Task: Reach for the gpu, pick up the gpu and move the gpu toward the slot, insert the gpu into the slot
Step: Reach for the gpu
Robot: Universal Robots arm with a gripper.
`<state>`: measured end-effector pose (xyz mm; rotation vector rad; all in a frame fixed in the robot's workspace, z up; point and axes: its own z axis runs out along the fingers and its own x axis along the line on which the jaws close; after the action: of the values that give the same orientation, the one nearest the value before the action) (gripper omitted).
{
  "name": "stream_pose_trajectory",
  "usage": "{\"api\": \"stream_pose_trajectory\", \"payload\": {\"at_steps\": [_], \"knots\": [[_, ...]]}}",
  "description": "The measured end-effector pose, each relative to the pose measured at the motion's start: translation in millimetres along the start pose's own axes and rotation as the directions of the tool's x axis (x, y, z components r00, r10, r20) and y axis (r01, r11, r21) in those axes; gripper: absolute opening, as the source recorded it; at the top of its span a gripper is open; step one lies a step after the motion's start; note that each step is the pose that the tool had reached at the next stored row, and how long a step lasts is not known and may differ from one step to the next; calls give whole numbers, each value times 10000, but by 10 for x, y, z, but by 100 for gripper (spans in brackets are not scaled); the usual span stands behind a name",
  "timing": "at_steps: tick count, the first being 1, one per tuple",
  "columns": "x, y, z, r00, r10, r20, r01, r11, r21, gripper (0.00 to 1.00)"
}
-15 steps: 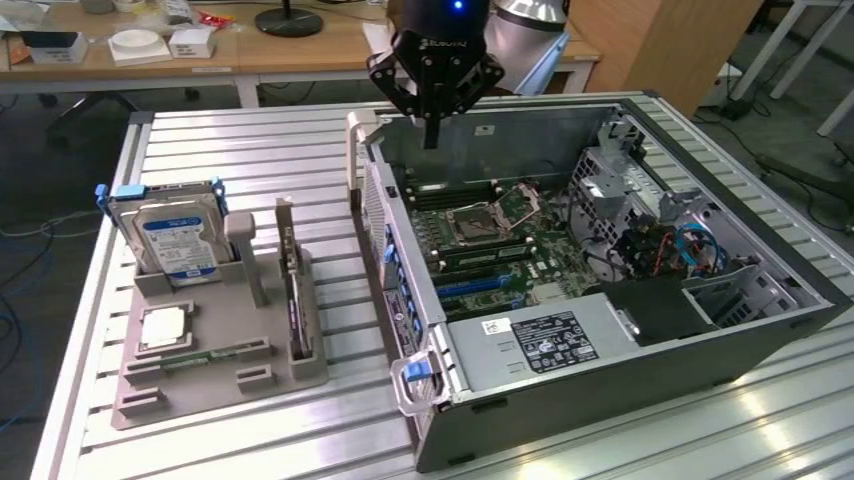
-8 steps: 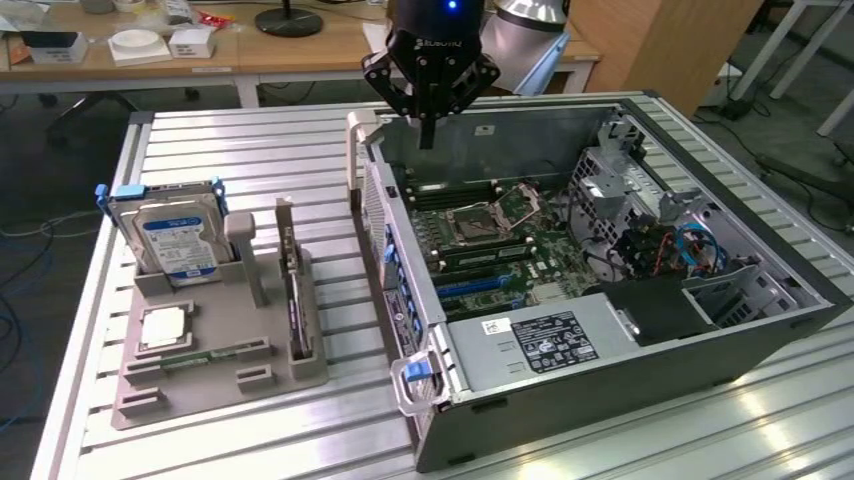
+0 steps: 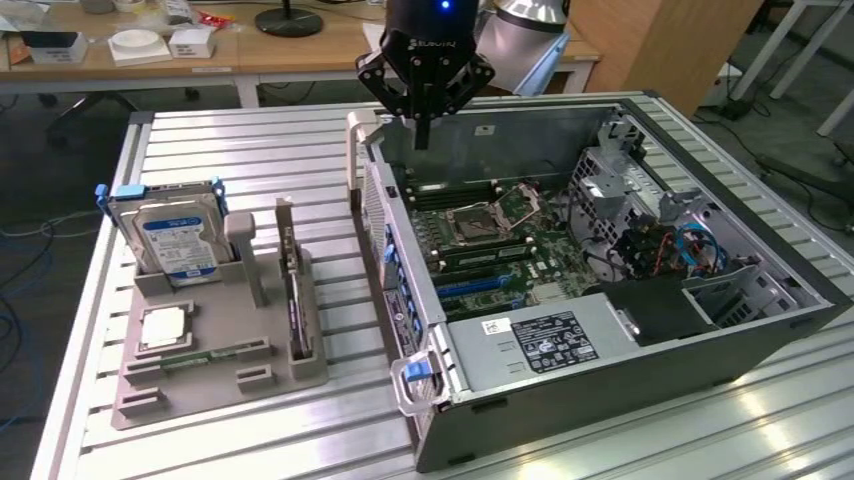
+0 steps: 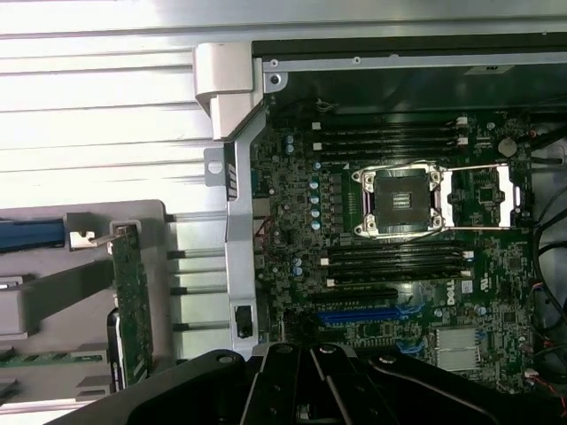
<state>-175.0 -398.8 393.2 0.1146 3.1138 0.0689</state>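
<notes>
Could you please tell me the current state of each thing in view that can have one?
gripper: shut, holding nothing, raised over the case.
gpu: standing on edge in the grey holder, untouched.
hard drive: upright in the holder.
computer case: lying on its side, open, side panel off.
CPU socket: cover open, no chip in it.
blue slot: empty.

Slatted metal table (image 3: 267,150) carries grey parts holder (image 3: 200,397) beside open computer case (image 3: 747,350).
</notes>
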Motion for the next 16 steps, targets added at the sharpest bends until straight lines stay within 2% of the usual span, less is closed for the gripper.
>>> {"api": "stream_pose_trajectory", "payload": {"at_steps": [16], "knots": [[116, -9, -2, 10000, -1, 0, 1, 10000, 1, 10]]}}
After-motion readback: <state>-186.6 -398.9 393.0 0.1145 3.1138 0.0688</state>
